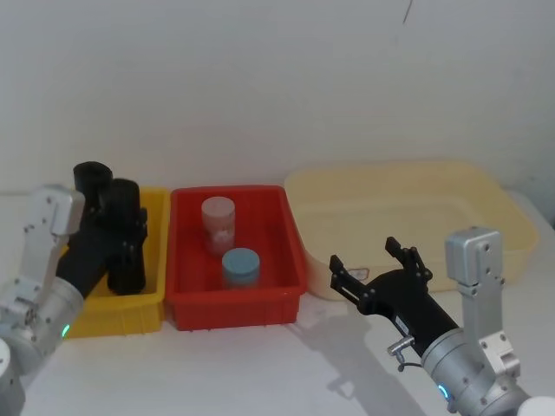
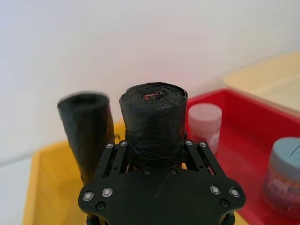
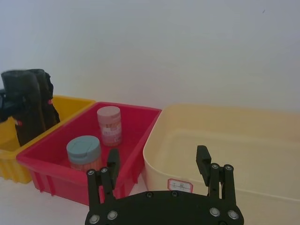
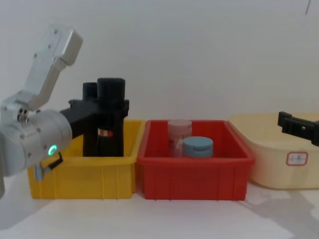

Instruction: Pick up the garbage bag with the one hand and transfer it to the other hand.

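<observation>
where the yellow bin (image 1: 121, 316) sits just beside the red bin's (image 1: 234, 308) left side, the garbage bag (image 4: 111, 99) stands upright inside it, with a red-and-white label band (image 4: 103, 132) around its middle and its lower end below the bin's rim. the left gripper (image 2: 154, 147) has its two black fingers clamped on the bag's upper part, reaching in from the left of the red bin on a silver arm with a green light. a plain black roll (image 2: 86, 126) stands just beside the bag, on the side farther from the red bin. inside the red bin, a pink-lidded jar (image 1: 218, 221) stands toward the back and a blue-lidded jar (image 1: 240, 267) nearer the front, close together. to the right of the red bin, the right gripper (image 1: 366, 256) hovers with its fingers spread apart and nothing between them, in front of the cream tub (image 1: 390, 173) that stands just beside the red bin's right side.
</observation>
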